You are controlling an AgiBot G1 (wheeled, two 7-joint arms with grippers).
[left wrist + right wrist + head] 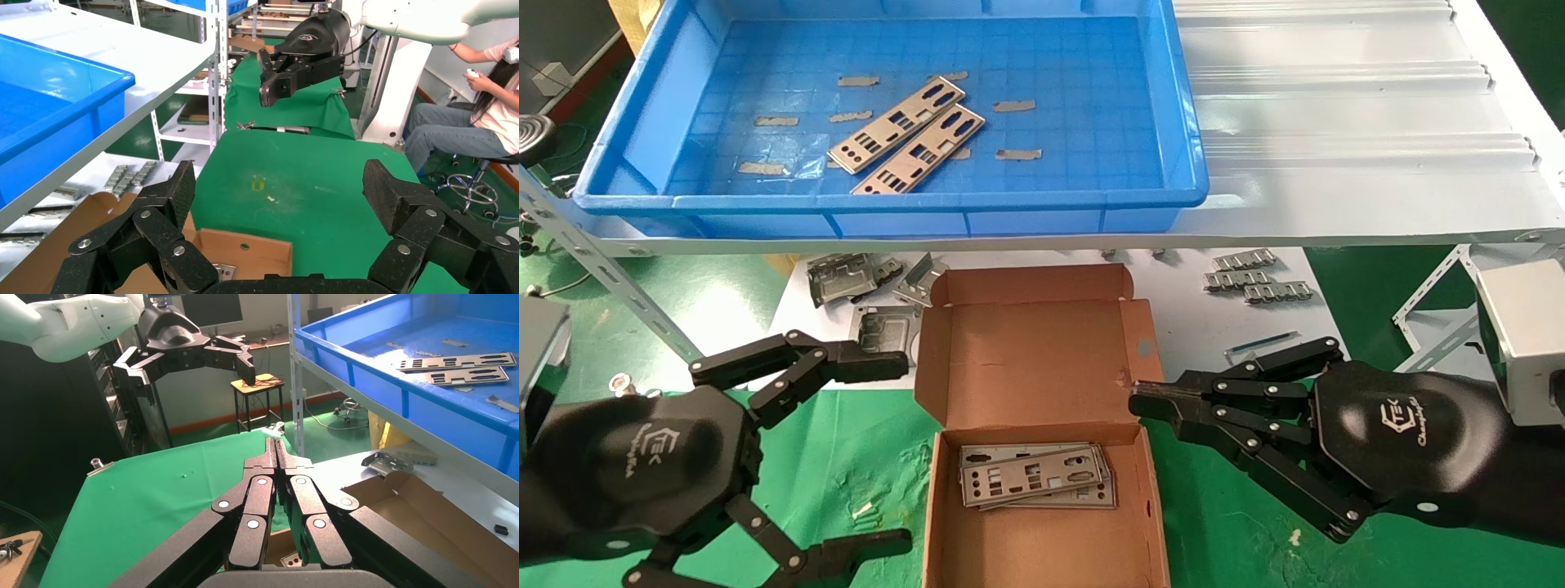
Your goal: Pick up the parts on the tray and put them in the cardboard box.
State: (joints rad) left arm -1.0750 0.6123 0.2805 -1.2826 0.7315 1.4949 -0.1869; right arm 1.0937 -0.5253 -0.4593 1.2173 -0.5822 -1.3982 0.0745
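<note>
Two silver-grey parts (896, 124) (919, 151) lie side by side, slanted, in the blue tray (887, 200) on the white shelf. The cardboard box (1026, 359) stands open below it on the green cloth, with a few parts (1034, 474) stacked inside. My left gripper (896, 451) hovers to the left of the box, open and empty, fingers spread wide (281, 190). My right gripper (1144, 400) is shut with nothing in it (276, 447), its tip at the box's right wall. The right wrist view also shows the tray's parts (456, 361).
Bent grey brackets (846, 278) (1254, 278) lie on the white sheet behind the box. Tan tape strips (1016, 105) dot the tray floor. A white ribbed panel (1336, 82) lies to the right of the tray. A seated person (483, 104) shows in the left wrist view.
</note>
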